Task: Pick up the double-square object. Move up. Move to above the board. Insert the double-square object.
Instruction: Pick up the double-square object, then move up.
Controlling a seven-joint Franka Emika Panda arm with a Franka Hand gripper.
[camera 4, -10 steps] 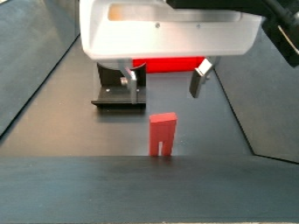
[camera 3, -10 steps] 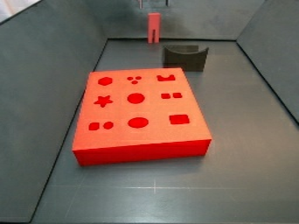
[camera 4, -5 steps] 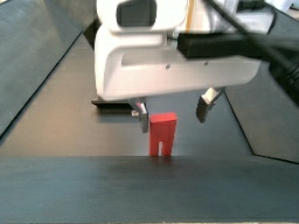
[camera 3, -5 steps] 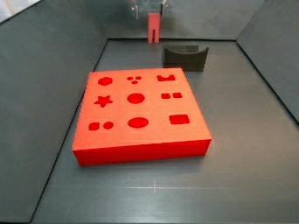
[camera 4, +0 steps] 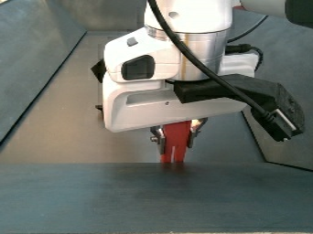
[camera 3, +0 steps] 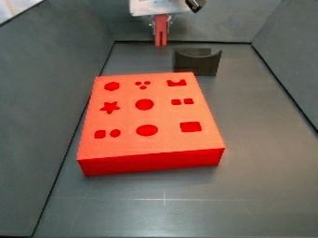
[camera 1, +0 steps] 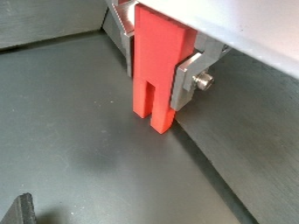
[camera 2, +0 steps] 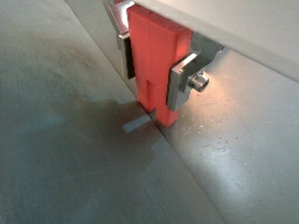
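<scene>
The double-square object (camera 1: 152, 61) is a narrow red peg with a slot in its lower end. It stands upright at the far end of the floor, close to the wall. My gripper (camera 1: 156, 83) is down over it, and the silver fingers (camera 1: 184, 80) press its two sides in both wrist views (camera 2: 155, 74). In a side view the peg (camera 3: 162, 37) hangs just under the gripper (camera 3: 161, 22), behind the board (camera 3: 149, 119). In a side view only the peg's lower part (camera 4: 178, 151) shows under the white hand. The board is a large flat red block with shaped holes.
A dark grey U-shaped block (camera 3: 198, 59) stands to the right of the peg, behind the board's far right corner. Grey walls close in the floor on all sides. The arm's white body (camera 4: 184, 82) hides the board in a side view.
The gripper has come down over the peg, and its fingers have closed from open at each side onto the peg. The peg has shifted slightly, and the board has not moved.
</scene>
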